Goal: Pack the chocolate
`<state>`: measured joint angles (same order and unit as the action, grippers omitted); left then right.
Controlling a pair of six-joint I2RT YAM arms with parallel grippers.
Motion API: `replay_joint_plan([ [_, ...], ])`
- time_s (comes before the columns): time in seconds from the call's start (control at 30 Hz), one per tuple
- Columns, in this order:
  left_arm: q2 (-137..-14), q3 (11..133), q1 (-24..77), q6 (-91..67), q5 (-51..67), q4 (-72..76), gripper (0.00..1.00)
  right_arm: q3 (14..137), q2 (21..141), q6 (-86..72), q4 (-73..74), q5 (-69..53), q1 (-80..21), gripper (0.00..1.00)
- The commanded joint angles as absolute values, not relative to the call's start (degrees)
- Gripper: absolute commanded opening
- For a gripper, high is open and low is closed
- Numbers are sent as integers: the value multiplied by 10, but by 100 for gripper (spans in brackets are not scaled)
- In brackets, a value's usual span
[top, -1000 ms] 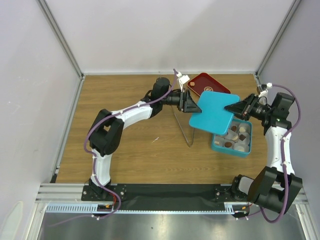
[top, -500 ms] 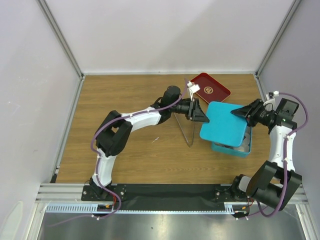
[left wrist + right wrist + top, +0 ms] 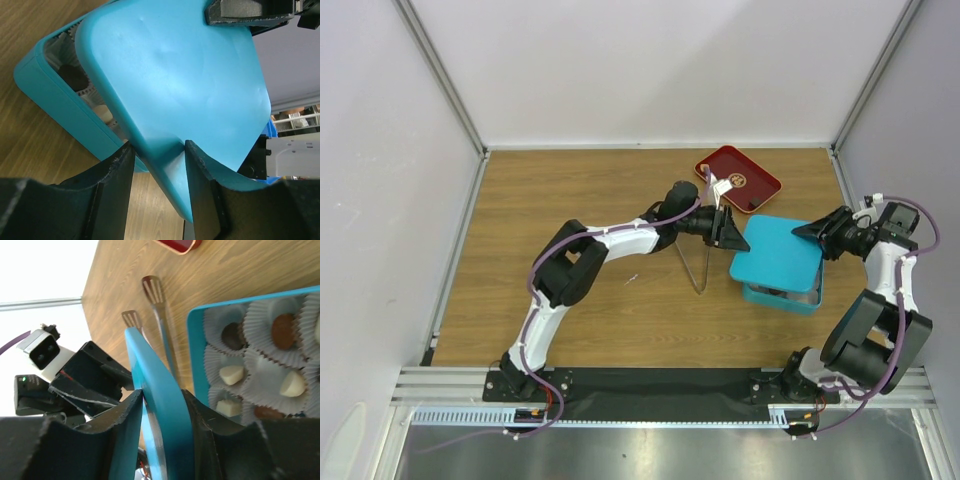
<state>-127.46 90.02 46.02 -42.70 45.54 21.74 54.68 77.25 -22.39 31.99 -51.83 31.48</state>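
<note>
The chocolate is brown and cream pieces in white paper cups inside the teal box. One dark piece shows under the lid. A teal lid hangs tilted over the box, covering most of it. My left gripper is shut on the lid's left edge, and its jaws pinch the rim. My right gripper is shut on the opposite edge, with the lid filling its jaws.
A dark red tray with a gold emblem sits behind the box. Metal tongs lie on the wood just left of the box, with their tips pointing away from the right wrist camera. Grey walls close in the table on three sides.
The lid has travelled right and down until it sits over the box, hiding the chocolates from above. Both arms moved right with it. The left jaws closed in and the right jaws widened.
</note>
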Motion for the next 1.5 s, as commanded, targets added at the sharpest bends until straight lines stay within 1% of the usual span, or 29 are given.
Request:
replay_joint_plan([
  [0.0,-1277,938,478,-440,459,266,49,568,788,-210,283,-491,316,42],
  [0.1,-1289,940,477,-442,458,279,49,570,800,-207,277,-479,320,46],
  [0.17,-1302,944,478,-444,458,286,49,573,807,-207,272,-474,320,46],
  [0.3,-1319,959,482,-444,455,290,49,556,810,-236,213,-476,318,46],
  [0.43,-1332,973,485,-441,450,279,48,570,833,-230,210,-469,315,47],
  [0.53,-1332,978,489,-418,438,244,50,577,860,-229,210,-470,316,46],
  [0.63,-1332,985,492,-397,425,221,52,577,886,-222,200,-487,316,40],
  [0.7,-1332,986,492,-391,422,216,54,581,897,-215,203,-489,316,40],
  [0.87,-1332,991,494,-374,415,193,56,592,904,-194,227,-474,324,45],
  [1.0,-1334,998,499,-358,408,175,57,594,904,-193,228,-463,331,46],
  [1.2,-1343,1005,504,-355,407,167,57,598,913,-180,239,-447,333,50],
  [1.47,-1343,1009,504,-332,395,138,58,591,915,-176,235,-447,334,50],
])
